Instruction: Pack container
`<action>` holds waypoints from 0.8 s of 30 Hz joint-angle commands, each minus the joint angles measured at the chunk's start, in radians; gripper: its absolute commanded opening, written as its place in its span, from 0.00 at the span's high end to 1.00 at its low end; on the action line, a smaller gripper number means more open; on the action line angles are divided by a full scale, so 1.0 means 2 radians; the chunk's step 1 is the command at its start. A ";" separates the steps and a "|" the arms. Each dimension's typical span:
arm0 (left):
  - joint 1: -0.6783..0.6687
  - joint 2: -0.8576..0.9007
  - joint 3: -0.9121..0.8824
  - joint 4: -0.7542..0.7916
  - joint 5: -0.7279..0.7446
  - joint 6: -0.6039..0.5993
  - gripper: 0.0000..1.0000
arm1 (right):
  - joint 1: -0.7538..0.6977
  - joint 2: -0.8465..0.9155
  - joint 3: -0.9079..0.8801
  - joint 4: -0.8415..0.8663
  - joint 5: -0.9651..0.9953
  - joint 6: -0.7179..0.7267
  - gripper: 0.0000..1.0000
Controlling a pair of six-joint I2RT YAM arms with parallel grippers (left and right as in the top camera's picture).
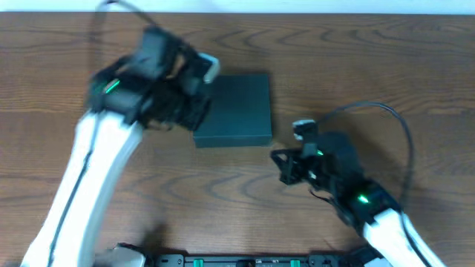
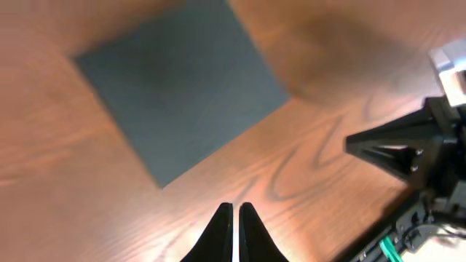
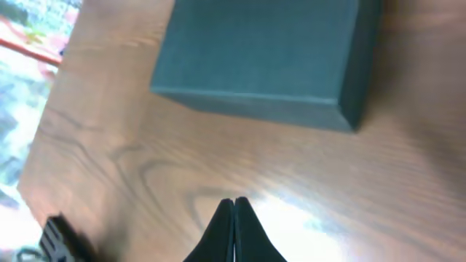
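1. Where the overhead camera looks down, the dark green, matte, square, shallow cardboard container (image 1: pixel 236 107) lies flat on the brown wood-grain table (image 1: pixel 386 59). It sits a little toward 12 o'clock from the table's middle, and its top is shut and level.
2. In the same view the white-and-black left arm (image 1: pixel 104 148), blurred, reaches in from 7 o'clock. Its dark head overlaps the container's 9 o'clock edge, and whether it touches the container cannot be told. The black right arm (image 1: pixel 371 208) comes in from 5 o'clock. Its dark front end is near the container's 5 o'clock corner but apart from it.
3. In the left wrist view the left gripper (image 2: pixel 235 207) has its two black fingers pressed together with nothing between them, over bare table. The container lies toward 11 o'clock of the fingertips, turned corner-on like a diamond and clear of them. The right arm's black front end shows at 3 o'clock, pointing toward the middle of the picture.
4. In the right wrist view the right gripper (image 3: pixel 234 200) also has its fingers pressed together and holds nothing. The container fills the 12 o'clock part of the picture, apart from the fingertips, with its near side wall and one corner at 1 o'clock showing. The table's edge runs along 9 to 10 o'clock, and what lies beyond it is too blurred to tell.
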 commanded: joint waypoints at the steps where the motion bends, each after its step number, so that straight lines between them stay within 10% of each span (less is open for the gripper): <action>1: 0.014 -0.072 -0.064 -0.003 -0.011 0.000 0.94 | -0.004 -0.074 0.024 -0.058 0.048 -0.040 0.98; 5: 0.026 -0.180 -0.189 0.025 -0.010 -0.001 0.94 | -0.004 -0.162 0.024 -0.126 0.075 -0.039 0.92; 6: 0.026 -0.196 -0.212 0.033 -0.010 -0.002 0.94 | -0.004 -0.173 0.024 -0.138 0.075 -0.039 0.61; 7: 0.026 -0.208 -0.233 0.041 -0.011 -0.008 0.94 | -0.004 -0.178 0.024 -0.147 0.074 -0.039 0.01; 8: 0.026 -0.216 -0.249 0.049 -0.012 -0.019 0.67 | -0.004 -0.179 0.024 -0.156 0.073 -0.037 0.01; 9: 0.026 -0.220 -0.259 0.052 -0.014 -0.030 0.02 | -0.004 -0.179 0.024 -0.162 0.073 -0.037 0.01; 24: 0.025 -0.208 -0.290 0.004 -0.015 -0.063 0.05 | -0.004 -0.174 0.024 -0.186 0.075 -0.035 0.01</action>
